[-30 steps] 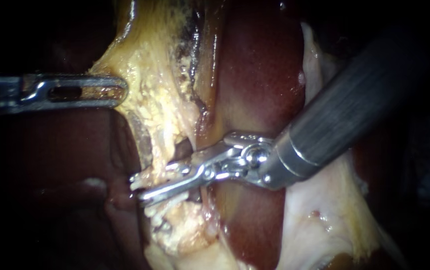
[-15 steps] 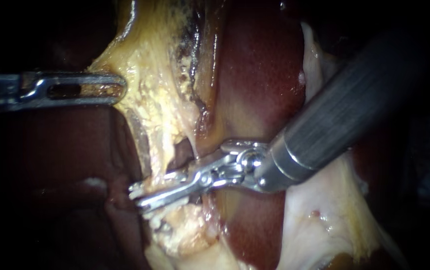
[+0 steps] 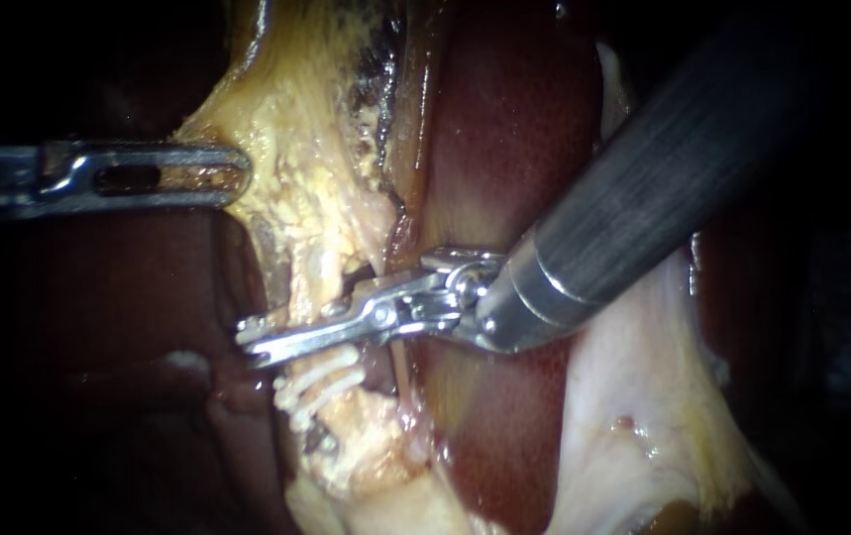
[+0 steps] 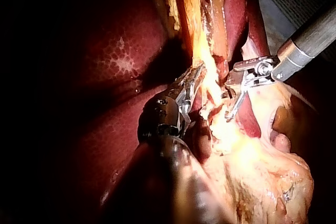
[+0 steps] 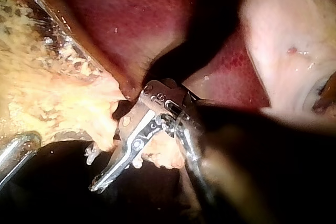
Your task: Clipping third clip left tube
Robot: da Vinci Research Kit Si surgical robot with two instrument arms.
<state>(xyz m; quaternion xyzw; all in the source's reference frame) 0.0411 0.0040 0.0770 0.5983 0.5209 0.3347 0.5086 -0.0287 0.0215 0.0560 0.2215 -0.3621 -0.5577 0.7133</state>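
Observation:
The left tube (image 3: 318, 282) runs down through yellow fatty tissue (image 3: 296, 149). My right instrument (image 3: 249, 342) comes in from the upper right, and its slim jaws lie across the tube with a narrow gap, straddling it. Just below them, two white clips (image 3: 318, 386) sit on the tube. My left instrument (image 3: 237, 176) is shut on the edge of the yellow tissue and holds it taut to the left. In the right wrist view the jaws (image 5: 100, 182) pass beside the yellow tissue (image 5: 58, 93). The left wrist view shows both instruments (image 4: 191, 85) (image 4: 229, 106) at the same strand.
Dark red liver (image 3: 514, 149) lies behind and right of the tube. Pale whitish tissue (image 3: 633, 416) fills the lower right under the right shaft (image 3: 643, 198). A thin strand (image 3: 397, 362) runs down just right of the clipped tube.
My right instrument has slid up and to the left along the tube, away from the two clips, which now show fully below its jaws. The left instrument has held still.

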